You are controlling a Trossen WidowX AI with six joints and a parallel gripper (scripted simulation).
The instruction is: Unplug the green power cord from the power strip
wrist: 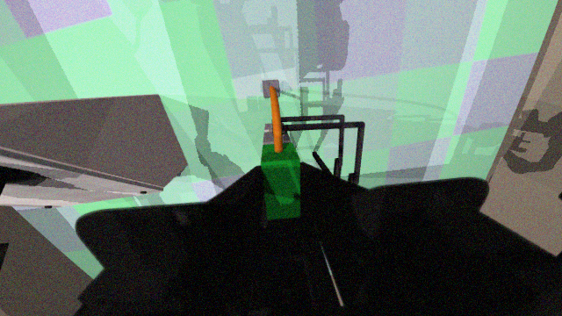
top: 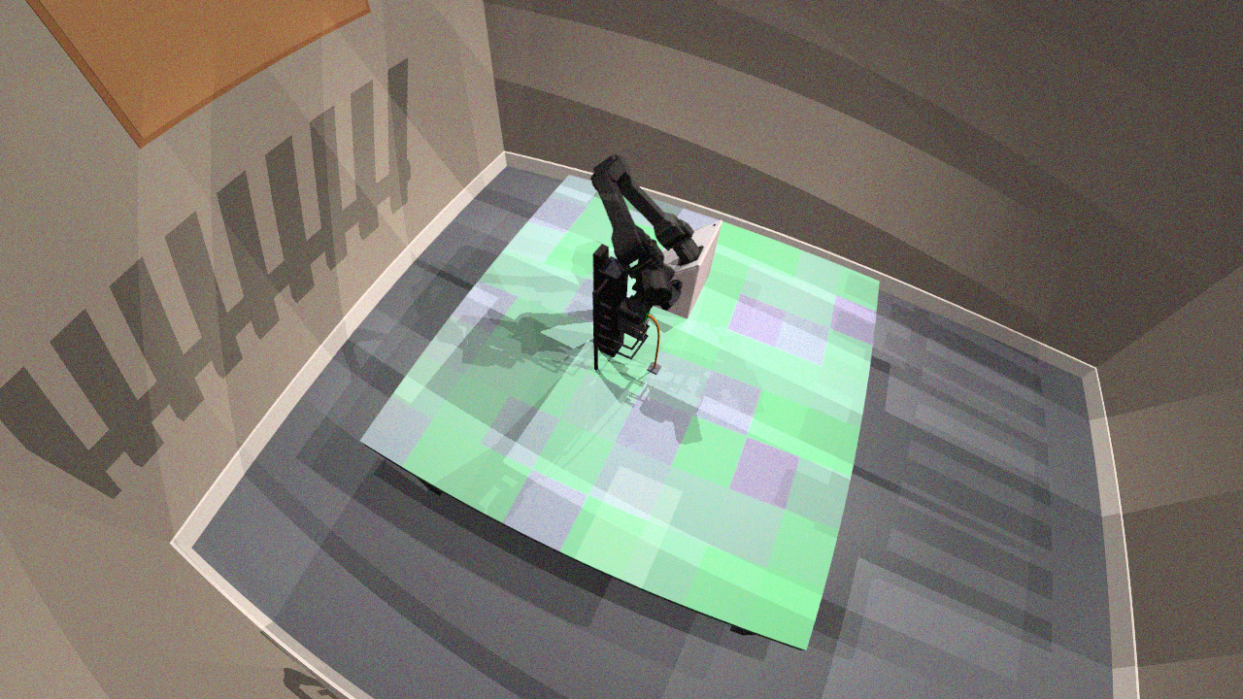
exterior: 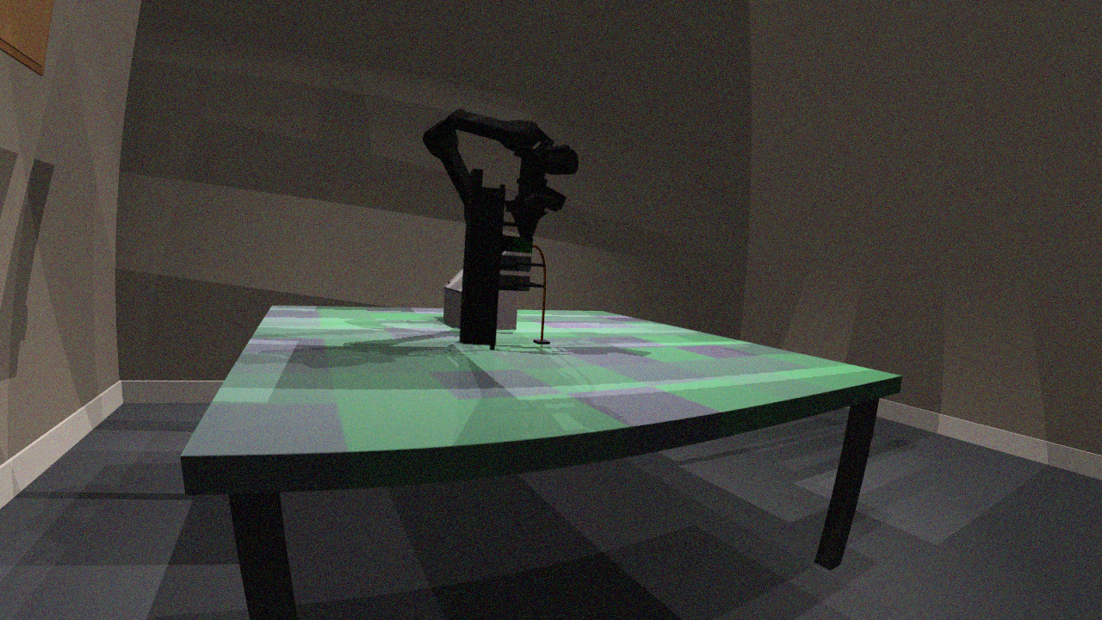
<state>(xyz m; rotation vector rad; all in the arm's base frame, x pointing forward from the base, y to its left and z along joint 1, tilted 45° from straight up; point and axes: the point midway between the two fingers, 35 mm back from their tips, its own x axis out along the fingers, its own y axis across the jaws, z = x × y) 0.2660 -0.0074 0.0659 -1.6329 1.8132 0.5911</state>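
Note:
The power strip [top: 609,299] [exterior: 479,269] is a tall black upright column on the table. The green plug [exterior: 526,247] [wrist: 282,189] sticks out sideways from it, its outer end roughly in line with the plugs below. An orange cord [top: 658,343] [exterior: 544,296] [wrist: 276,114] arches from the plug's outer end down to a small block [top: 654,369] [exterior: 541,341] [wrist: 266,88] on the table. My gripper [exterior: 527,234] [wrist: 280,169] comes down from above and is shut on the green plug, one finger on each side. The plug's inner end is hidden by the fingers in the wrist view.
Two dark plugs [exterior: 515,263] [exterior: 515,282] stick out of the strip below the green one. Their thin black cords [wrist: 361,149] bend away beside them in the wrist view. A pale box [top: 705,269] [exterior: 506,311] [wrist: 88,136] stands behind the strip on the patchwork table [top: 721,556] [exterior: 385,416].

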